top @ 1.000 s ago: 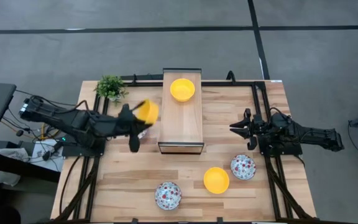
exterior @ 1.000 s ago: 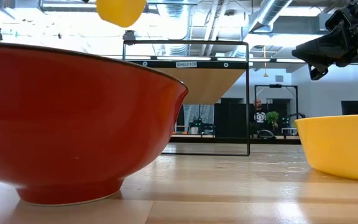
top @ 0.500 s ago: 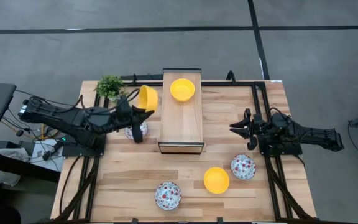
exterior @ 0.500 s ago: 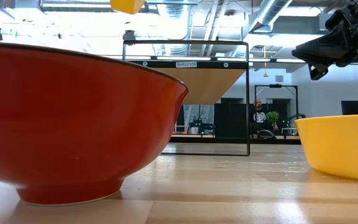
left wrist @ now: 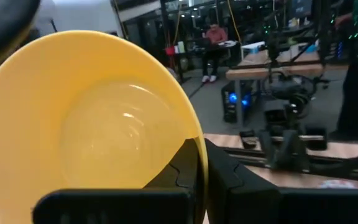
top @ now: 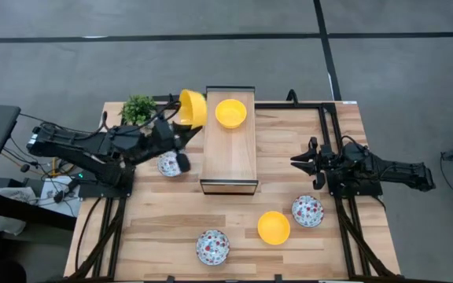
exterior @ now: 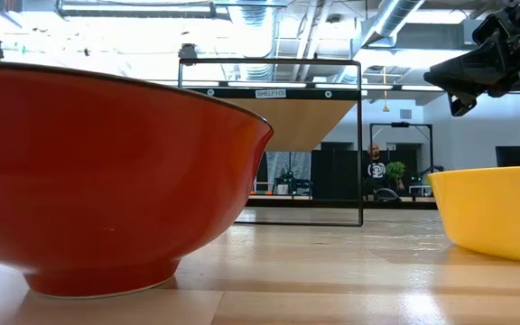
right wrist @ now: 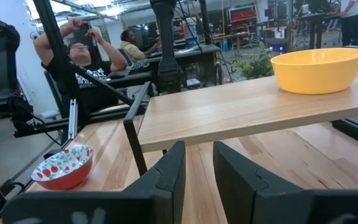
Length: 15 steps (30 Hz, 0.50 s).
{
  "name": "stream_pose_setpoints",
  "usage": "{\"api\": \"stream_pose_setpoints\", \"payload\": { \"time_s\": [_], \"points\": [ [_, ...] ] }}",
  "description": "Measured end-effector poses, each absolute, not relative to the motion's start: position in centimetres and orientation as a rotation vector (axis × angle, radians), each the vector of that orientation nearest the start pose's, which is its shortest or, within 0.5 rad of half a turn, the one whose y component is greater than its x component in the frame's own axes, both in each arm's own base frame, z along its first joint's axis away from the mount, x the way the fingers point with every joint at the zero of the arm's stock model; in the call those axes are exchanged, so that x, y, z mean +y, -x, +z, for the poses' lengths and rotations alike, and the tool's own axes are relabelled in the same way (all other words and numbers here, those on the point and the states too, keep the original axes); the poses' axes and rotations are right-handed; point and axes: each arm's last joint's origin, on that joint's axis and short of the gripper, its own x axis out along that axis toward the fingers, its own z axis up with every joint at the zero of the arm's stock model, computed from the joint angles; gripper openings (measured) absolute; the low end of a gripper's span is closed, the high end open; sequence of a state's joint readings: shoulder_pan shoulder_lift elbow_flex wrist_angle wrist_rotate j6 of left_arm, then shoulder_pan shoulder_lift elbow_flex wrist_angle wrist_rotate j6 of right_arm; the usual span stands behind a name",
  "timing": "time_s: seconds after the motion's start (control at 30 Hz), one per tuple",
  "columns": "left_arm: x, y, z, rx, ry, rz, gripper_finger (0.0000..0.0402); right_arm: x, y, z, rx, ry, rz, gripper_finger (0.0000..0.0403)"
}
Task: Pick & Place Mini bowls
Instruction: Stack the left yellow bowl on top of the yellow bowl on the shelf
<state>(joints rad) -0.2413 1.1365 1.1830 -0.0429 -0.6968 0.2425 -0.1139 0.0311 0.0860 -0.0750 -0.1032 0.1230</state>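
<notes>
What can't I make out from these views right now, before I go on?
- The left pincer and its yellow bowl: out of the low view, above its top edge.
- How many bowls there are: the high view shows six, but a red bowl fills the low view's left and hides the table behind it.

Left claw grips a yellow bowl beside the shelf.
</notes>
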Motion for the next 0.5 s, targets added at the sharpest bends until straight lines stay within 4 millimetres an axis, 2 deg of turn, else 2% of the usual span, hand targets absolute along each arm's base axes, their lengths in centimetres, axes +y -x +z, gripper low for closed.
{"api": "stream_pose_setpoints", "payload": {
  "time_s": [0.27, 0.5],
  "points": [
    [-3.0, -26.8, 44.4, 0.084, -0.456, 0.517, 0.0007, -0.8, -9.4, 18.3, 0.019, -0.125, -0.012, 0.0071],
    [-1.5, -29.0, 45.1, 0.135, -0.611, 0.538, 0.0007, -0.8, -9.4, 18.3, 0.019, -0.125, -0.012, 0.0071]
  ]
}}
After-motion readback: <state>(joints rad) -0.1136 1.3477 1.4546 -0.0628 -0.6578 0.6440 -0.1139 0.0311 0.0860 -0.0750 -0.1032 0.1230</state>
